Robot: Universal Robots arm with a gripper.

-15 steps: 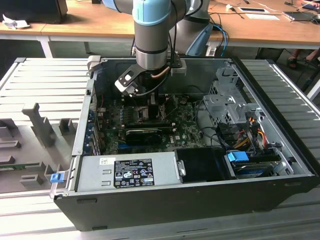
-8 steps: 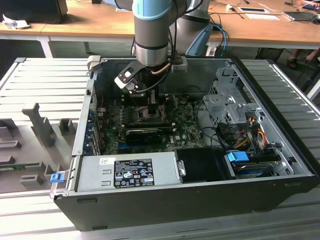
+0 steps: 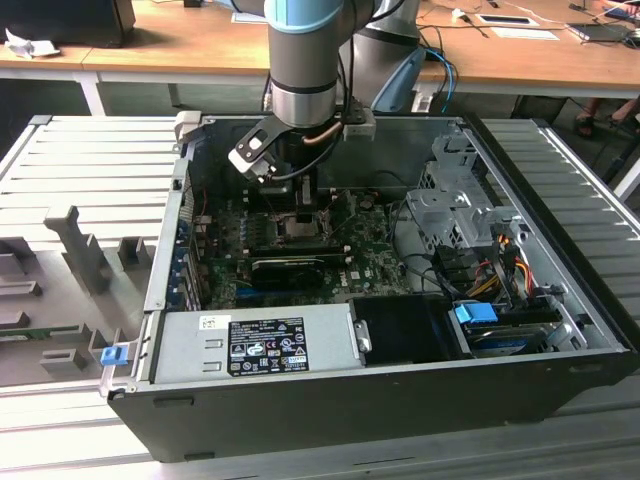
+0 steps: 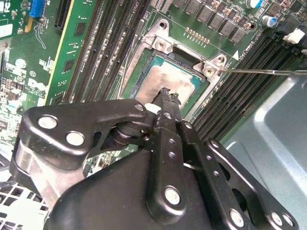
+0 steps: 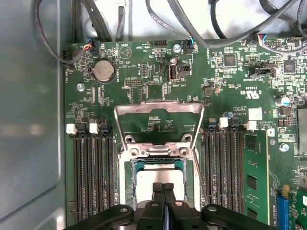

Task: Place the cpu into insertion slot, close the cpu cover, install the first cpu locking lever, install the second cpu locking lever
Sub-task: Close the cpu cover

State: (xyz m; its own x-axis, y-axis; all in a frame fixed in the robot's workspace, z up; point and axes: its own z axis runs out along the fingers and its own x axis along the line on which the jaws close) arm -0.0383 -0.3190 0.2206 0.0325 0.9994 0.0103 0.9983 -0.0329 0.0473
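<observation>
Wooden desks (image 3: 180, 45) run behind the ribbed metal worktop (image 3: 90, 150), where an open computer case (image 3: 400, 400) lies on its side and your single arm (image 3: 305, 50) reaches down into it. You have the end effector (image 5: 163, 188) with its fingers together and nothing between them. The tips sit on or just above the silver top of the cpu (image 5: 148, 184); whether they touch it cannot be told.

The cpu lies flat inside the insertion slot (image 5: 128, 167) on the green circuit board (image 5: 144, 72), so by the look of it you are at the close of the first step, seating the cpu. The cpu cover (image 5: 144, 105) stands tipped up on its hinge at the slot's edge away from the end effector, not yet closed. Judging from that, closing it calls for you to lift clear of the cpu, get behind the frame's raised edge and press it down flat without nudging the cpu askew.

Counted: one cpu, one insertion slot, one cpu cover and one end effector. Two banks of memory slots (image 5: 91, 172) flank the socket. You can make out one thin locking lever (image 4: 268, 72) in the second wrist view, sticking out sideways, unlatched.
</observation>
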